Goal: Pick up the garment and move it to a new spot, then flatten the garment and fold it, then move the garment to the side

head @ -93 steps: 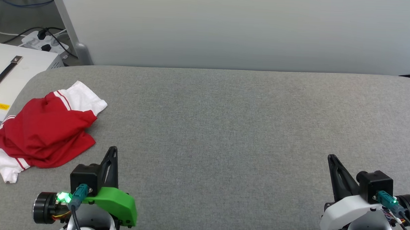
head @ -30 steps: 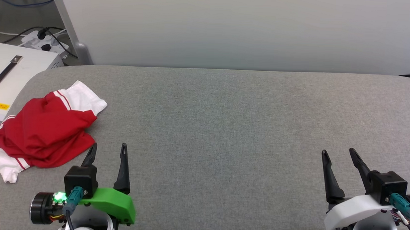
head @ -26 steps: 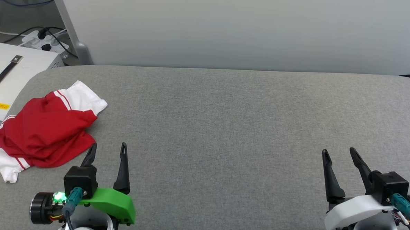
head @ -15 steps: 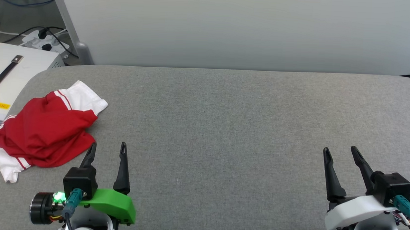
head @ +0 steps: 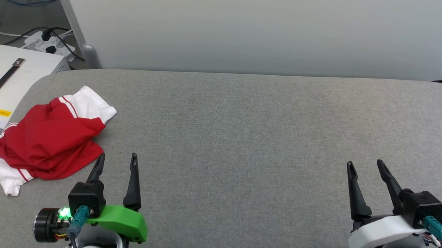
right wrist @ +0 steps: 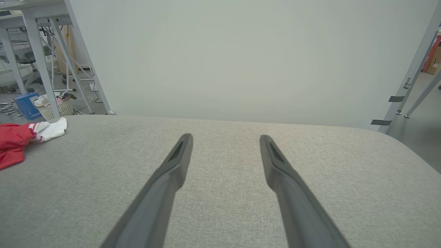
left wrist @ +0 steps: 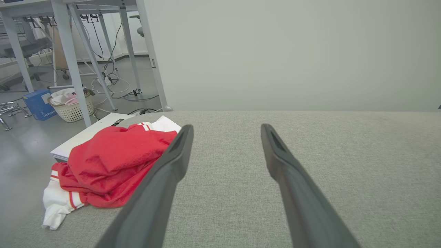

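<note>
We see the garment point(head: 47, 138) crumpled in a heap at the left of the head view, right at the left edge of the bench point(head: 243, 132). One white sleeve points toward the upper right and another white part trails at the lower left, close to the rim. That edge is our main worry. If we pinch only a sleeve or a single top layer, the rest may slide over the side toward the white case point(head: 10, 81) that stands beside it. Because the cloth is bunched, a deep bite could instead catch several layers at once, and we judge that would make flattening harder. A low sideways approach may also shove the heap instead of taking hold of it.

Our left pincer point(head: 117, 157) stands wide open and holds nothing. Its outer finger only looks close to the red hem; it is well above the cloth and does not brush the hem. Our right pincer point(head: 364, 164), at the lower right, is also spread wide and empty, well apart from the cloth above bare bench.
</note>
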